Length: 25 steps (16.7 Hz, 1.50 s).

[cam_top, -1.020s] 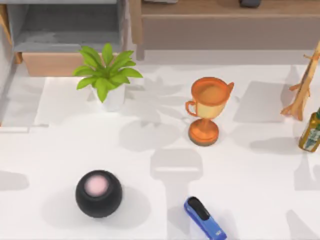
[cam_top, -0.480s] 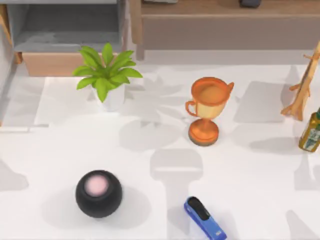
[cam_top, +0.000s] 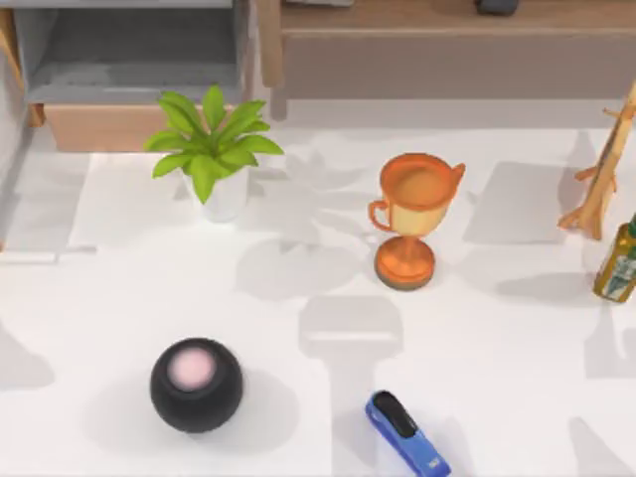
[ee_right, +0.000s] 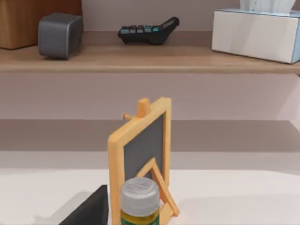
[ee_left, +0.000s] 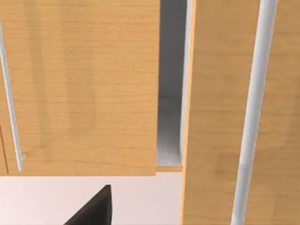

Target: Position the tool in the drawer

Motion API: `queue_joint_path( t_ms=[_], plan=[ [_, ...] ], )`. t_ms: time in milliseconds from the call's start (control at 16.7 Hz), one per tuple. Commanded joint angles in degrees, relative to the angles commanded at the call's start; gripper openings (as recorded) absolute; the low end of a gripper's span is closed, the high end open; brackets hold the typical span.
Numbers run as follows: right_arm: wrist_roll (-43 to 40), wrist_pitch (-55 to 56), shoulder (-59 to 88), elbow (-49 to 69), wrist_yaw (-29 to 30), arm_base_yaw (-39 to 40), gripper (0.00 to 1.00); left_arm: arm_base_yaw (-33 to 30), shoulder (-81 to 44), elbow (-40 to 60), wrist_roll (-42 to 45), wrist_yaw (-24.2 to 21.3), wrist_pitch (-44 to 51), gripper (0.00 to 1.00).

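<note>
The tool, a small blue stapler (cam_top: 407,434) with a black top strip, lies slantwise near the table's front edge, right of centre. The drawer (cam_top: 129,60) stands open at the back left, showing a grey inside behind a wooden front panel (cam_top: 99,127). In the left wrist view, a dark part of my left gripper (ee_left: 93,211) sits close before wooden cabinet fronts (ee_left: 79,93) with metal bar handles and a grey gap between them. A dark part of my right gripper (ee_right: 89,211) shows beside a bottle (ee_right: 138,201).
A potted plant (cam_top: 212,149) stands in front of the drawer. An orange trophy cup (cam_top: 412,219) is mid-table and a black ball with a pink spot (cam_top: 196,385) at front left. A wooden easel (cam_top: 601,179) and the bottle (cam_top: 618,260) stand at the right edge.
A shadow at the table's left edge has shifted slightly. The stapler and the other objects have not moved.
</note>
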<state>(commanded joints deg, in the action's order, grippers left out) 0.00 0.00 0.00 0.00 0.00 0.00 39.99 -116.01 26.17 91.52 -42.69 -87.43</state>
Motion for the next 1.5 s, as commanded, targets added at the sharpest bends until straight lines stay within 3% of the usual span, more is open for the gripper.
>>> queue_joint_path(
  t_ms=[420, 720, 900, 1080, 1500],
  plan=[
    [0.0, 0.0, 0.0, 0.0, 0.0, 0.0, 1.0, 1.2, 0.4, -1.7, 0.1, -1.4, -1.0, 1.0],
    [0.0, 0.0, 0.0, 0.0, 0.0, 0.0, 1.0, 3.8, 6.5, 1.4, -6.6, 1.7, 2.3, 1.0],
    [0.0, 0.0, 0.0, 0.0, 0.0, 0.0, 1.0, 3.6, 12.1, 5.8, -16.7, 5.5, 8.4, 1.0],
    [0.0, 0.0, 0.0, 0.0, 0.0, 0.0, 1.0, -0.6, 16.3, 11.7, -30.5, 9.9, 18.3, 1.0],
    [0.0, 0.0, 0.0, 0.0, 0.0, 0.0, 1.0, -23.5, 20.0, 28.9, -73.1, 21.5, 51.7, 1.0]
  ],
)
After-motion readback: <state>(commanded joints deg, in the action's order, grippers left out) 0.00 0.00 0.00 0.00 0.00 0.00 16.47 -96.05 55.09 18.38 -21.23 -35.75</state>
